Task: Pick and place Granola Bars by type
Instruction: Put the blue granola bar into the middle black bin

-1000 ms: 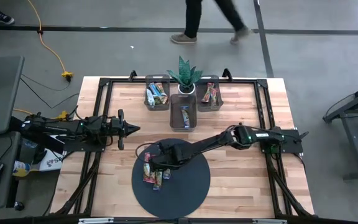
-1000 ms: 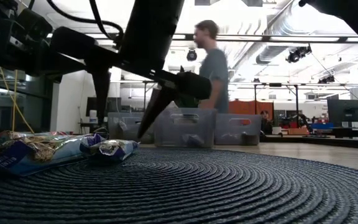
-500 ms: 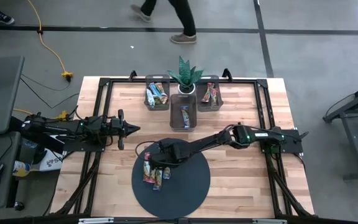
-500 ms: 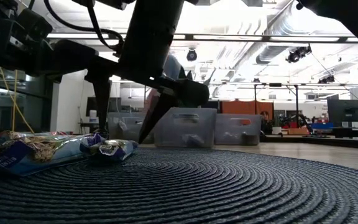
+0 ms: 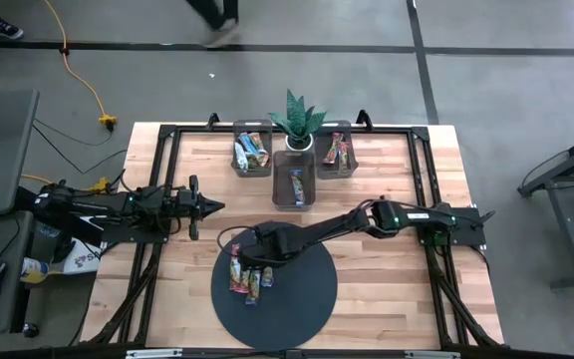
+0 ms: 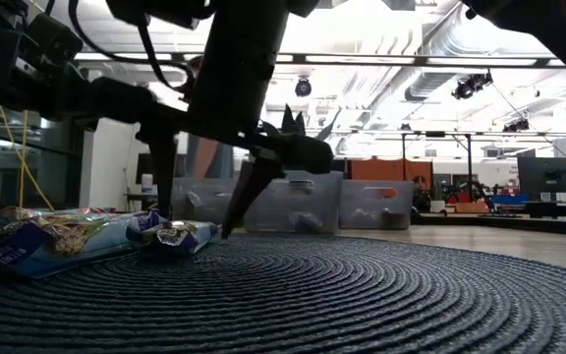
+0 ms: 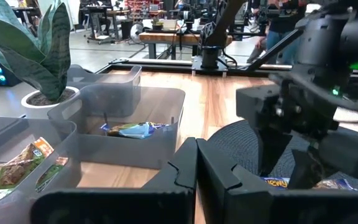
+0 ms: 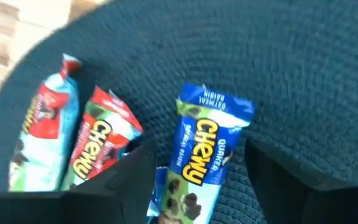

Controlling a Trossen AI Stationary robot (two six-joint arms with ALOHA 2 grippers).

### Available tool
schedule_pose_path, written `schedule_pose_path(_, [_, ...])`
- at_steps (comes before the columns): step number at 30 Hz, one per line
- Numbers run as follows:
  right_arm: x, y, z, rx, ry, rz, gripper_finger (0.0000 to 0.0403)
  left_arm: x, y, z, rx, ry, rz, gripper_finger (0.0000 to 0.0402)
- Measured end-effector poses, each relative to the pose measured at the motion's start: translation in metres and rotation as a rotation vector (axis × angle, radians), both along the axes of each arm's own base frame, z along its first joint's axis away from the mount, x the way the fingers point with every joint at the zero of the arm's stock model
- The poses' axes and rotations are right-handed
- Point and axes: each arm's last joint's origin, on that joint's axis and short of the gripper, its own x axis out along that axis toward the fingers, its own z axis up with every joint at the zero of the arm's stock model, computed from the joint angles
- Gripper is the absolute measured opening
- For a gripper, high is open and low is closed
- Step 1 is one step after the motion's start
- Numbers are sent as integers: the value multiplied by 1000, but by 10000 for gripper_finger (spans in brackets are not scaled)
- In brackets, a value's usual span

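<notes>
Four granola bars lie flat on the dark round mat (image 5: 287,299): a blue one (image 8: 205,146), a red one (image 8: 101,144), a red-and-teal one (image 8: 45,142) and a partly hidden blue-edged one. My right gripper (image 8: 194,149) hangs over them, pointing steeply down and open. Its fingers stand on either side of the blue bar (image 6: 180,234) without touching it. More bars lie in three translucent bins (image 5: 295,186) at the far side. My left gripper (image 7: 196,169) is shut and waits level over the table's left part (image 5: 207,207).
A potted plant (image 5: 297,125) stands between the far bins. The black frame rails (image 5: 167,135) run around the table's edges. Bare wood shows on the table's right part (image 5: 387,279). A person's legs pass beyond the far edge (image 5: 212,15).
A person beyond the table's far edge has walked toward the left.
</notes>
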Motion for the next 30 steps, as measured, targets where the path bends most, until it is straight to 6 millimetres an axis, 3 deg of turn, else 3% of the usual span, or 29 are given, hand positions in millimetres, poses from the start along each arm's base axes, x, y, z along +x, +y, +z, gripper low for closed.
schedule_pose_path(11, [1,1,-6,16,10,4,223,0,0,0,0,0,0,1])
schedule_pose_path(30, [0,1,-9,9,29,22,134,0,0,0,0,0,0,1])
